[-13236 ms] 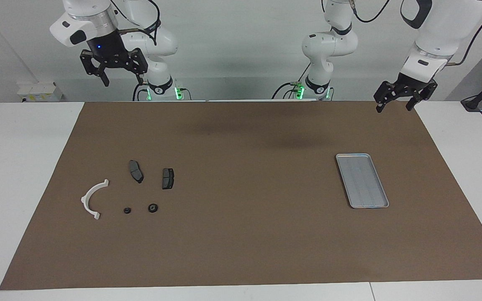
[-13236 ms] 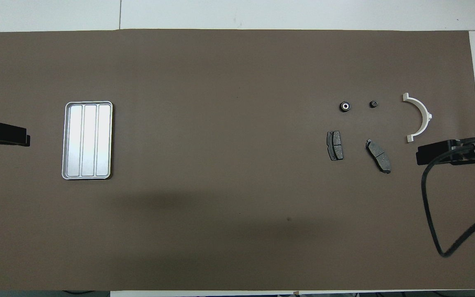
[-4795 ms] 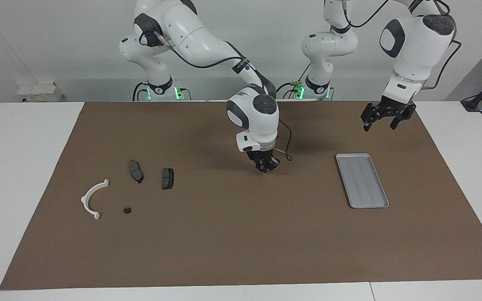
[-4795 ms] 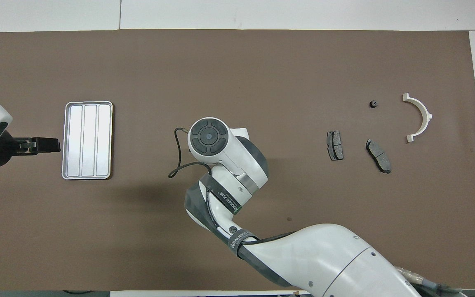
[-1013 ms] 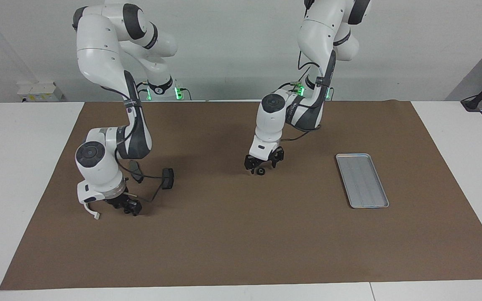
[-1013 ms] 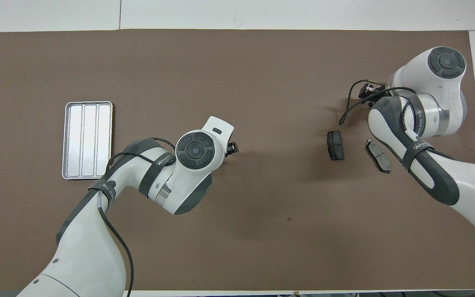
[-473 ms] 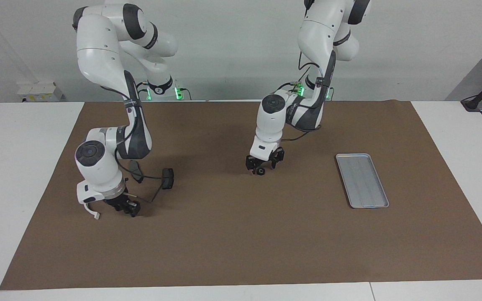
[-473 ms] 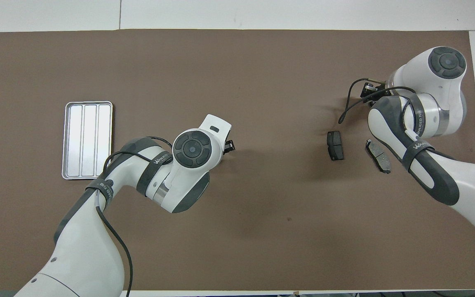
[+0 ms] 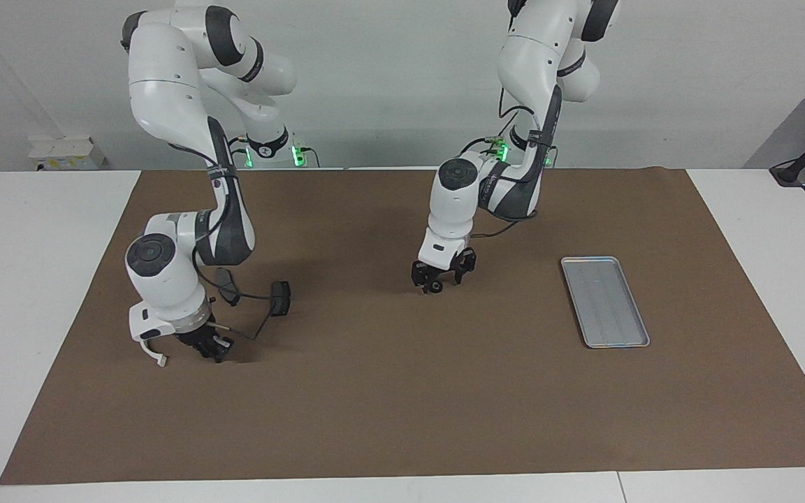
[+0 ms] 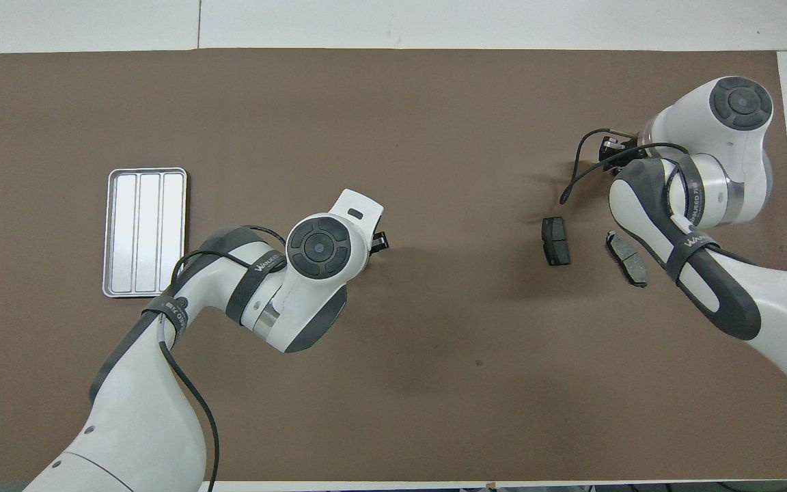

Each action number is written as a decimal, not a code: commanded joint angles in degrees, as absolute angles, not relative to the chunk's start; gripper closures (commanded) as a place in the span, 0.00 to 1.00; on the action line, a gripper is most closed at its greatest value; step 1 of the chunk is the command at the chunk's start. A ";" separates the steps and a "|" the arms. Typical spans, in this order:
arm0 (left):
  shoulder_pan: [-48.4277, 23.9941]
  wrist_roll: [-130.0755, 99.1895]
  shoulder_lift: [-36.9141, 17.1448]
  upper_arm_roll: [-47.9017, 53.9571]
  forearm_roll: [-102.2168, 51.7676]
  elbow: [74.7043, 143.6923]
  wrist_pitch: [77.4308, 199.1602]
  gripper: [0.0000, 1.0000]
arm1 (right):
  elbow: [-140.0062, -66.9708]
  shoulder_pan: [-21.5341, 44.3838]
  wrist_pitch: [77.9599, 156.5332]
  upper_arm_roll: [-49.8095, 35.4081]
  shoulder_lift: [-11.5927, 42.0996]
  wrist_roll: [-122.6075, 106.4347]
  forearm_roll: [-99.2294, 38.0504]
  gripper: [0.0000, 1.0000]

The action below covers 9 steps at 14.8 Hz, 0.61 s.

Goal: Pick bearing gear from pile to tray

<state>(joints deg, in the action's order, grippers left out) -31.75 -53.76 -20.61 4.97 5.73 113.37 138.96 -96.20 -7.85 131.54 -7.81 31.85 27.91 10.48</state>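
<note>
A small black bearing gear (image 9: 436, 287) is between the fingertips of my left gripper (image 9: 436, 282), at mat level in the middle of the brown mat; the gripper looks shut on it. Its tip also shows in the overhead view (image 10: 380, 240). The silver tray (image 9: 605, 307) lies empty toward the left arm's end and also shows in the overhead view (image 10: 146, 232). My right gripper (image 9: 211, 348) is down at the pile, over the spot of the second small gear, which is hidden. It stands beside the white bracket (image 9: 159, 360), mostly covered by the arm.
Two dark grey brake pads lie in the pile, nearer the robots than the right gripper: one (image 9: 280, 298) in full view and one (image 9: 227, 285) partly covered by the right arm. A loose cable (image 9: 256, 328) hangs from the right wrist.
Over the last second the left gripper stayed in place with the gear between its fingertips. The right gripper stayed in place at the pile.
</note>
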 commanded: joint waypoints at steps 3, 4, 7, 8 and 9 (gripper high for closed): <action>-31.73 -54.23 -20.83 4.83 7.29 113.99 140.54 0.27 | -96.24 -8.79 132.10 -8.17 32.70 26.63 10.20 1.00; -31.64 -54.14 -20.83 4.83 7.29 113.99 140.62 0.42 | -96.15 -8.79 131.84 -8.17 32.61 25.93 10.20 1.00; -31.55 -54.23 -20.83 4.83 7.21 113.91 140.45 1.00 | -95.89 -8.70 130.44 -8.17 32.17 24.18 10.28 1.00; -31.47 -54.23 -20.83 4.83 7.21 113.91 140.45 1.00 | -95.80 -8.70 129.30 -8.17 31.91 24.00 10.46 1.00; -31.38 -54.14 -20.83 4.83 7.21 113.73 140.01 1.00 | -94.84 -8.44 127.63 -8.17 31.64 23.99 10.72 1.00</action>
<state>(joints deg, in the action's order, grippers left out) -31.71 -53.76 -20.54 4.88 5.76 113.39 139.17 -95.94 -7.86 130.61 -7.79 31.85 26.18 10.53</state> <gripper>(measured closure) 0.652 0.762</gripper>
